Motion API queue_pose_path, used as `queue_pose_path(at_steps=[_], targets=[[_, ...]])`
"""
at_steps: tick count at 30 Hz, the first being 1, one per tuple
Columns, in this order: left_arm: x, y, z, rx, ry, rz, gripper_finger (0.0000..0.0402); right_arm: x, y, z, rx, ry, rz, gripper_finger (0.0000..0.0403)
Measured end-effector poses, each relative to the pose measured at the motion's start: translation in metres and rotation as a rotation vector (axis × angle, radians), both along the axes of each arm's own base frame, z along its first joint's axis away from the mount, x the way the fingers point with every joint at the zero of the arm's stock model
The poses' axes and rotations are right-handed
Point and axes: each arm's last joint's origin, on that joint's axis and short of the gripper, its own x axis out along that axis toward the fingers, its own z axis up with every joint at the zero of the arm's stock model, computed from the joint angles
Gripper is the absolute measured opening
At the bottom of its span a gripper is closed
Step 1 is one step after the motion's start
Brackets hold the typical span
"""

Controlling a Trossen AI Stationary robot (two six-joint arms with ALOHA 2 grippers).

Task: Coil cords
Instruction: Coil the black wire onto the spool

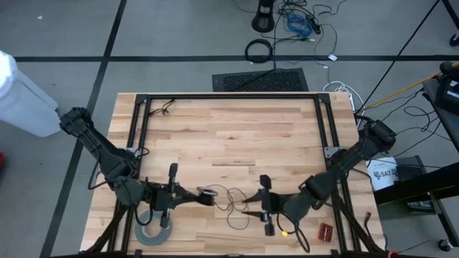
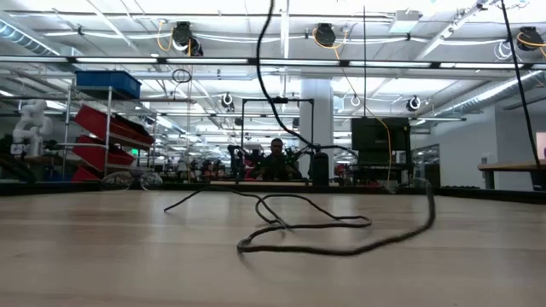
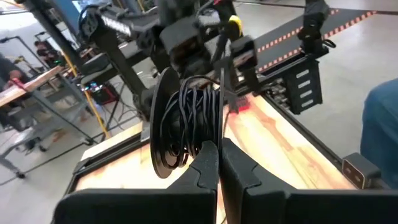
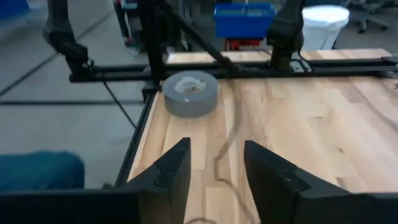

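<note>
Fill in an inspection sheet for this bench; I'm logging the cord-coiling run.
Surface: wooden table, black frame round it.
Job's things: thin wire looping loose on the wood; part wound on the black disc.
Clutter: tape roll, small red item.
Grippers: left gripper shut on the disc; right gripper open over the wire.
Cables: floor cables beyond the table.
Surroundings: white bin, floor mat.

Black cord [image 3: 189, 121], grey tape roll [image 4: 189, 92], pale wood table [image 4: 311, 130].
</note>
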Motion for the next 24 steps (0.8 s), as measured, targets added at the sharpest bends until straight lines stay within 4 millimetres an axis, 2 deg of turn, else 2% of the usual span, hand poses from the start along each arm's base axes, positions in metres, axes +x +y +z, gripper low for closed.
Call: queue_pose_path(at_steps=[6,11,16,24], targets=[[-0.001,-0.001,0.0,-0.002,0.001,-0.027,0.0002,0.0,-0.013,-0.027,0.019,-0.108,0.008,0.0178],[0.0,-0.001,0.0,-0.003,0.001,-0.03,0.0001,0.001,-0.013,-0.04,0.039,-0.129,0.024,0.0197],[0.0,-0.001,0.0,0.01,-0.001,-0.033,0.0001,0.005,-0.012,-0.043,0.017,-0.151,0.062,0.0198],[-0.001,-0.002,0.0,0.059,-0.005,-0.085,0.0001,0.015,-0.026,-0.043,-0.016,-0.149,0.091,0.0199]])
